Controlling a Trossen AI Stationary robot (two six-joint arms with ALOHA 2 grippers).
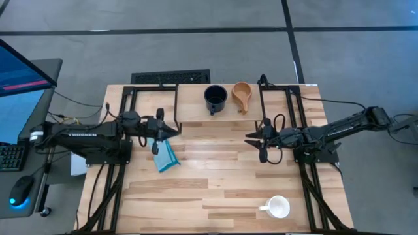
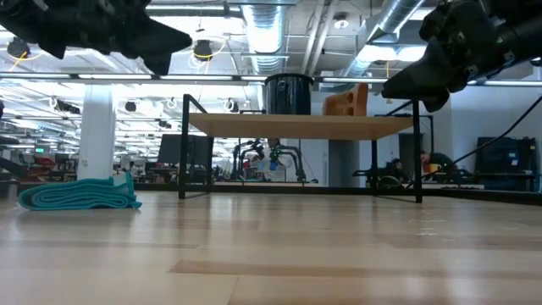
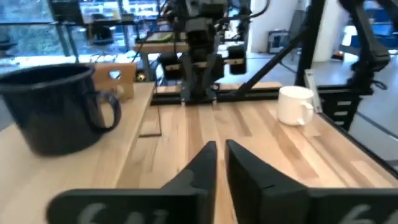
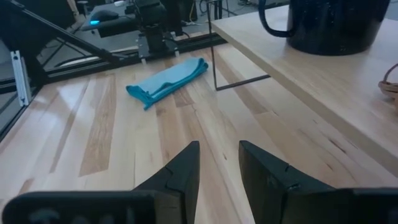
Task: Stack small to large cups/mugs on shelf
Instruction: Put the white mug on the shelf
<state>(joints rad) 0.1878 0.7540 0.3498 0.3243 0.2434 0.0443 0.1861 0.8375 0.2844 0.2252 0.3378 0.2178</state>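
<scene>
The dark mug and the small tan wooden cup stand side by side on the shelf's plank at the table's far middle; both also show in the low view. The white mug stands upright on the table near its front right. My left gripper hovers just off the shelf's near left corner, fingers almost together, holding nothing. My right gripper hovers off the shelf's near right corner, slightly open and empty.
A folded blue cloth lies on the table under my left gripper's wrist. The shelf's thin black legs stand at its corners. Black frame rails run along the table's left and right sides. Bare tabletop lies between the shelf and the white mug.
</scene>
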